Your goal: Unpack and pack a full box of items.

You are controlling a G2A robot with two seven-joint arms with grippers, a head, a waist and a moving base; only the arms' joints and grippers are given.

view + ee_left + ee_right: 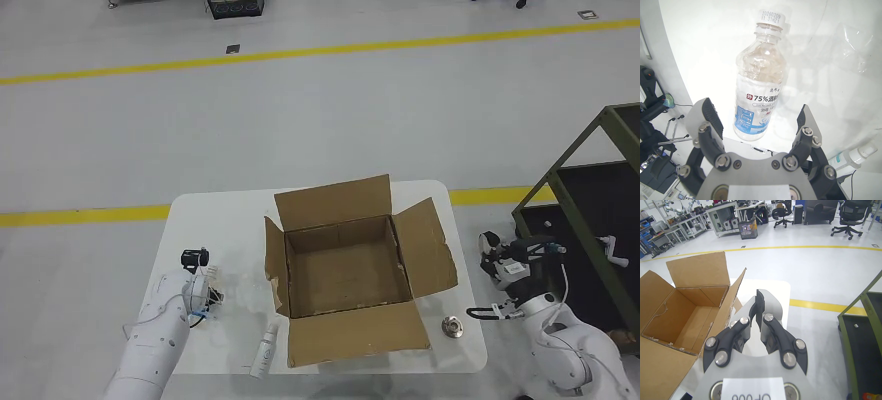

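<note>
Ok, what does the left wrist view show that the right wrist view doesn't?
Left wrist: a clear bottle on the table ahead of the open left end effector, a spray bottle farther off, and a clear plastic bag. Right wrist: the open cardboard box, nothing visible inside, the shut right end effector, and a green cart. Both: the table.

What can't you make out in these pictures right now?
- Top view: small round metal piece near the box, too small to identify.
- Left wrist view: spray bottle, lower end hidden behind the left gripper.
- Right wrist view: near part of the box floor, hidden by its own wall.
</note>
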